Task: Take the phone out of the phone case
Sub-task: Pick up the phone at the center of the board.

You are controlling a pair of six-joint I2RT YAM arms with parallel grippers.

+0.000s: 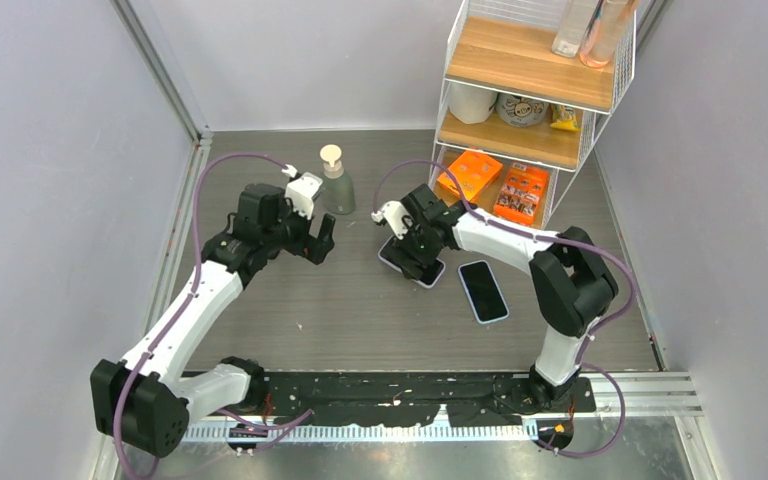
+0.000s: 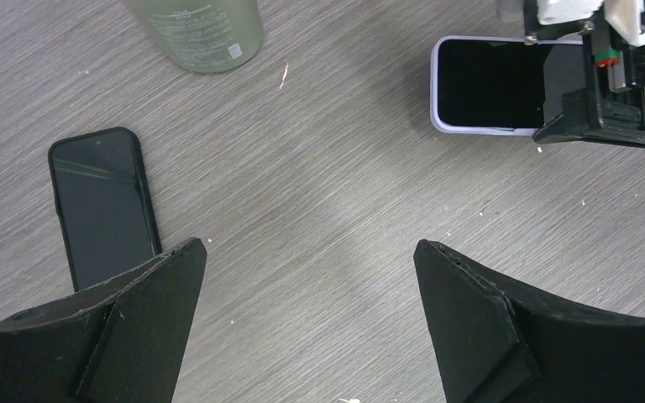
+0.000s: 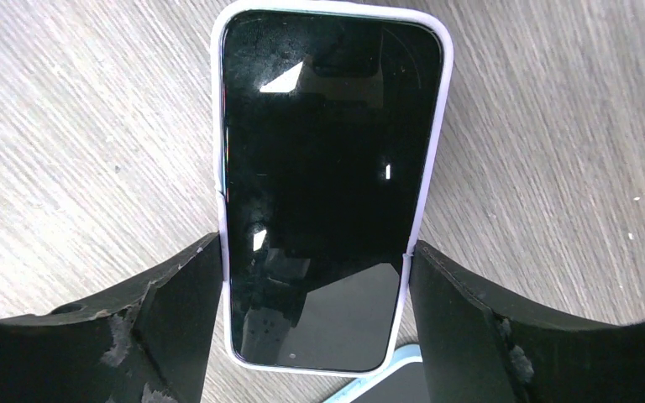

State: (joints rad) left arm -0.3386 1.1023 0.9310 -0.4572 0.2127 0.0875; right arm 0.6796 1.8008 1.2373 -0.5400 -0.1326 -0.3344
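Hiding lower side edges of the phone case (image 3: 217,101): right jaws.

bottle (image 2: 206,34): upper part cut off, beyond the left tool (image 2: 311,252).
dark phone (image 2: 101,210): near end behind 1 left-tool finger.
lilac-cased phone (image 2: 487,84): 1 end under the right tool (image 2: 592,84).

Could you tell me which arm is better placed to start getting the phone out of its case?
Right. The right gripper clamps the long sides of the cased phone, whereas the left gripper hangs open over the table, apart from it.
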